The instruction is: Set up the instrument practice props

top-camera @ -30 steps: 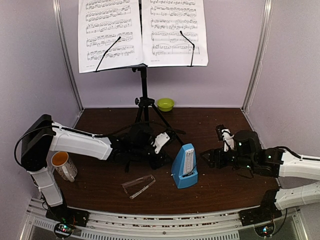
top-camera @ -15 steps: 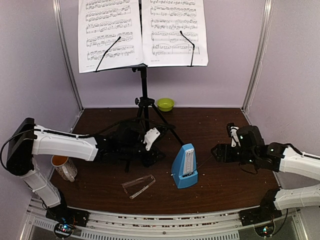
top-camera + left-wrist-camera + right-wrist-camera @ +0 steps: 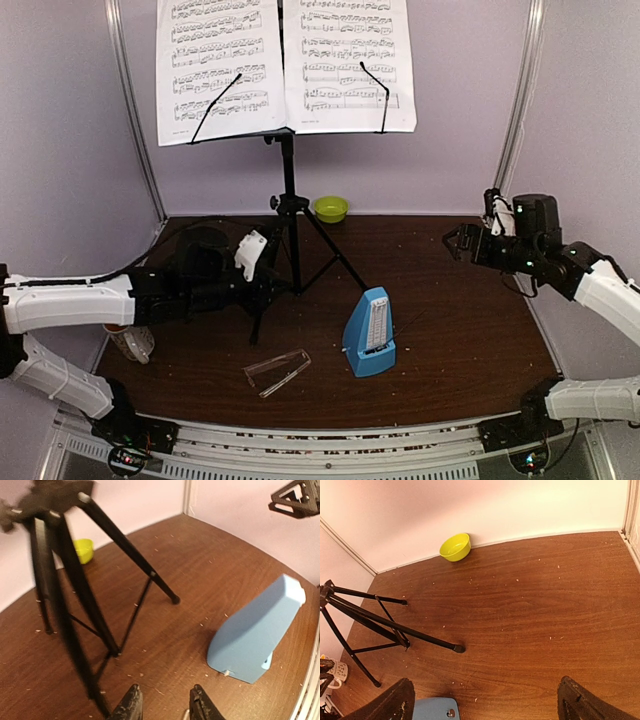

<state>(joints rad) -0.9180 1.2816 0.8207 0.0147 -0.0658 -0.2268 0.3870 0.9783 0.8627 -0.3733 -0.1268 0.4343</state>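
The black tripod music stand [image 3: 289,215] stands at the back centre, with two white sheet-music pages [image 3: 285,62] on its desk. The blue metronome [image 3: 370,334] stands upright right of centre; its clear cover [image 3: 277,370] lies flat on the table to its left. My left gripper [image 3: 272,296] is open and empty, low by the tripod's near legs. In the left wrist view it [image 3: 165,707] hovers over bare table, with the metronome [image 3: 260,635] to its right. My right gripper [image 3: 456,240] is wide open and empty, raised at the far right. In the right wrist view it [image 3: 490,705] looks across bare table toward the back wall.
A lime-green bowl [image 3: 331,208] sits by the back wall behind the tripod. A white-and-orange mug [image 3: 130,342] stands at the left edge, mostly hidden by my left arm. Tripod legs [image 3: 385,625] spread across the left middle of the table. Purple walls enclose three sides.
My left gripper has drawn back to the left, away from the metronome. My right gripper has lifted and moved back toward the far right corner. The metronome and cover have stayed put.
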